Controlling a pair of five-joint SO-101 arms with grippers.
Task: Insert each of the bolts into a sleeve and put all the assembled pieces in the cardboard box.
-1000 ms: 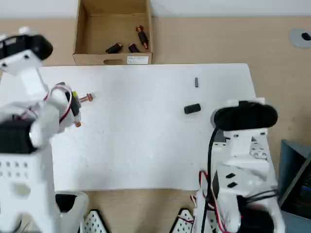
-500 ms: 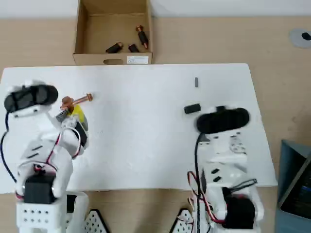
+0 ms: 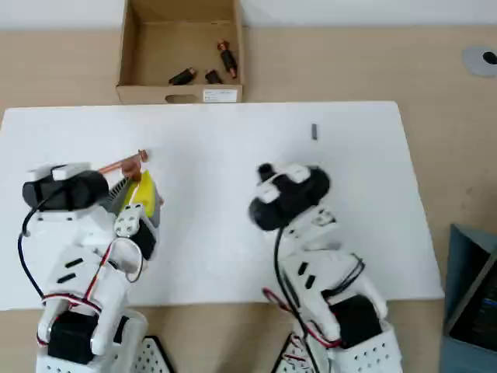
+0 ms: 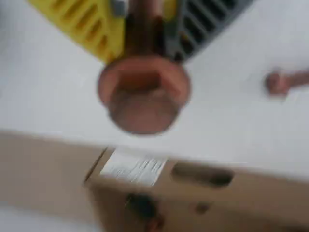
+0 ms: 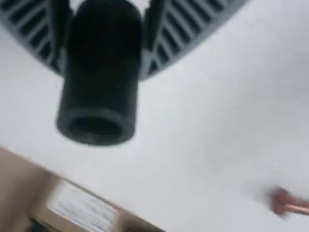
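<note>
Above white tabletop [image 3: 233, 233]: left jaws clamp copper-coloured flanged metal bolt [image 4: 143, 92], right jaws clamp black cylindrical sleeve [image 5: 99, 82]. Risk: misaligned axes could jam bolt against sleeve rim, twisting either loose.

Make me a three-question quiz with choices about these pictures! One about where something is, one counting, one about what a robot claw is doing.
1. Where is the cardboard box? A. on the floor. B. on the wooden table, past the white mat's far edge. C. on top of an arm.
2. How many pieces lie in the box? A. one. B. three. C. six.
3. What are the left gripper's jaws doing? A. open and empty. B. shut on a copper bolt. C. shut on a sponge.
Answers: 1 B, it sits on bare wood beyond the mat. 2 B, three small pieces show on its floor. 3 B, the bolt's shank is pinched between them.
</note>
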